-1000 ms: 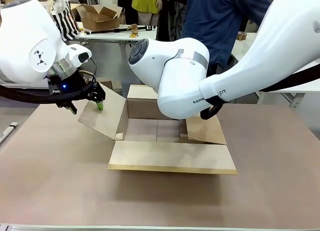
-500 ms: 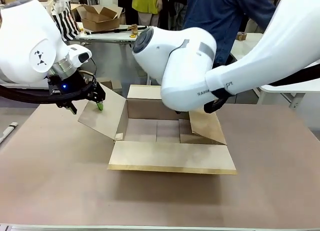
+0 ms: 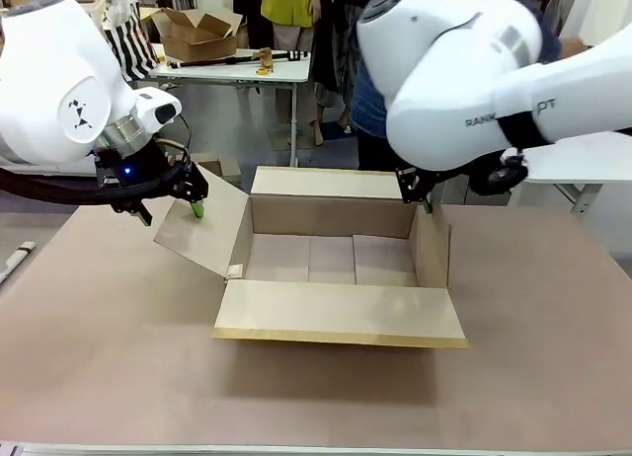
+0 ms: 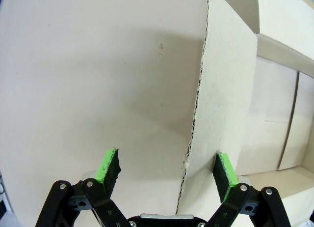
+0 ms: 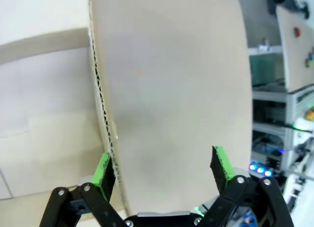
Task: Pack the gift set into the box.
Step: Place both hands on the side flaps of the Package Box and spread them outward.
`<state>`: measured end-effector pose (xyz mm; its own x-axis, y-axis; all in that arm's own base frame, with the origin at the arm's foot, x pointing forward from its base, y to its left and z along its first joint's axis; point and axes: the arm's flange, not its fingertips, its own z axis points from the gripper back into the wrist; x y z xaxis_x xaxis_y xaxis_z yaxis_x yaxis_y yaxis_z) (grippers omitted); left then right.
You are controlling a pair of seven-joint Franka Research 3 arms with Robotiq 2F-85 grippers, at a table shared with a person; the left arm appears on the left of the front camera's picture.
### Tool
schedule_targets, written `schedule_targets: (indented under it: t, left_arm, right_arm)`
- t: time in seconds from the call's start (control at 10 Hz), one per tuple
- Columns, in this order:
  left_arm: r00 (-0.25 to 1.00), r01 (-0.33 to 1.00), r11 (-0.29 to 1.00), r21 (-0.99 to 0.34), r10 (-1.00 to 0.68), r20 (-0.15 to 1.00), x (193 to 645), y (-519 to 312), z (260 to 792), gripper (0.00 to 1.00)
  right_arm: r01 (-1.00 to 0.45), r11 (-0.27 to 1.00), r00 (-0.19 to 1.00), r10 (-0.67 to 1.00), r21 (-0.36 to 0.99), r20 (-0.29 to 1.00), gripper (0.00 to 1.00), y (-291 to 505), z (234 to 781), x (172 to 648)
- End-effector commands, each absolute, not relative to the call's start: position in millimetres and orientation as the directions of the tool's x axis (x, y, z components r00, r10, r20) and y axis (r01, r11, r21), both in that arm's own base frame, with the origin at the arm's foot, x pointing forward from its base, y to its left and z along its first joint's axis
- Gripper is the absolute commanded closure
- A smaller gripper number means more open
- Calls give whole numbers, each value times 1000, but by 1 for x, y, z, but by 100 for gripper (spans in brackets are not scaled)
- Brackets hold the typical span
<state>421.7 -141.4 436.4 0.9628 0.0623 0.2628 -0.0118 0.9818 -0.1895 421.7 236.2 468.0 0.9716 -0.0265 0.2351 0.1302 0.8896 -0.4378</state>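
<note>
Brown corrugated cardboard, one item: the box (image 3: 331, 217), a large carton at the centre of the worktop (image 3: 109, 318), mouth up.

- Left hand (image 3: 195, 205), at 9 o'clock of the box. Its fingers are spread wide and straddle the raw edge of the left flap (image 3: 202, 234). In the left wrist view the green pads (image 4: 109, 169) stand well apart, one on either side of the board, and are not clamped on it. Judged purpose: to bear the flap outward so that the mouth is free.
- Left flap: splayed out and down toward 9 o'clock, tilted, fluted edge showing.
- Near flap (image 3: 336, 310), at 6 o'clock: folded fully out, lying almost flat over the worktop.
- Far flap (image 3: 326, 183), at 12 o'clock: folded back, pale face up.
- Interior: plain cardboard walls, with the floor made of bottom flaps that meet at seams. Nothing lies inside, so packing is judged not yet begun.
- Right flap (image 3: 432, 251), at 3 o'clock: standing nearly upright, not yet laid outward.
- Right hand (image 5: 164, 170), at the top of that flap. Its fingers are wide with the board between them, and no squeeze is evident. Judged purpose: to hold the flap away from the opening.
</note>
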Motion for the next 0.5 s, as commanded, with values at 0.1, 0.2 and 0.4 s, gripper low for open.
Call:
schedule_targets:
  t: [0.1,0.2,0.4]
  left_arm:
    - [963,-27,984,-175,73,260,421,-141,438,0]
    - [963,-27,984,-175,73,260,421,-141,438,0]
    - [963,-27,984,-175,73,260,421,-141,438,0]
  right_arm:
    - [104,869,971,15,-484,237,0,257,463,424]
    - [104,869,971,15,-484,237,0,257,463,424]
    - [95,886,974,11,-454,225,0,251,461,418]
